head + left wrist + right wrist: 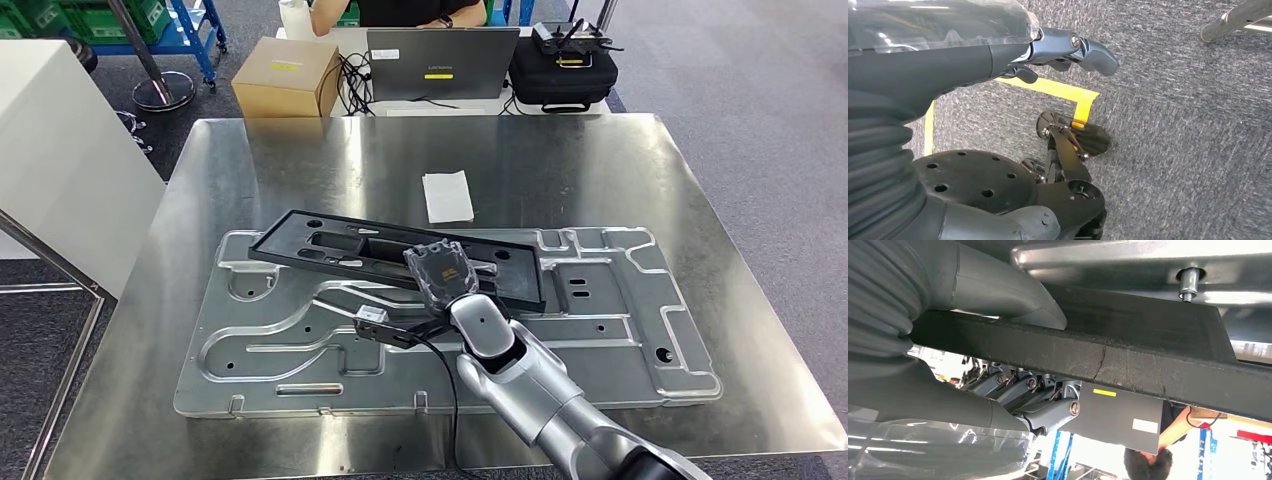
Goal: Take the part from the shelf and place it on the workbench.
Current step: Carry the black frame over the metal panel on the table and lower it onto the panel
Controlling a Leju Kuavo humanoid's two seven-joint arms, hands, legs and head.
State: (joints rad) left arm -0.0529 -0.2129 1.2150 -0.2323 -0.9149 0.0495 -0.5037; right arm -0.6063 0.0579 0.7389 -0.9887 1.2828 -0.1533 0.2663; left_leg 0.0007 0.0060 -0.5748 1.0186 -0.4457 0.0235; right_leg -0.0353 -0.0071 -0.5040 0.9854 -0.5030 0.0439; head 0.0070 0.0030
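Grey carpet (1198, 125) marked with yellow tape (1058, 90) is seen beneath the left hand (1068, 50), which hangs beside the robot with its fingers loosely curled and nothing held. On the steel workbench (700, 200), nearest the robot, a large silver metal panel (620, 340) is laid flat. The right arm (540, 390) is stretched over this panel, and the right hand (445, 272) is closed on the near edge of the black frame part (330, 240); in the right wrist view the thumb (1013, 295) is pressed on one face of the part (1128, 350) and the fingers (1048, 410) are wrapped against the other. The part lies slanted across the upper side of the panel. Just beyond it a white slip of paper (447, 195) is lying on the bare steel. Past the far edge a cardboard box (287, 78), a laptop (440, 62) and a black case (560, 72) are set, and a seated person (400, 12) is seen behind them.
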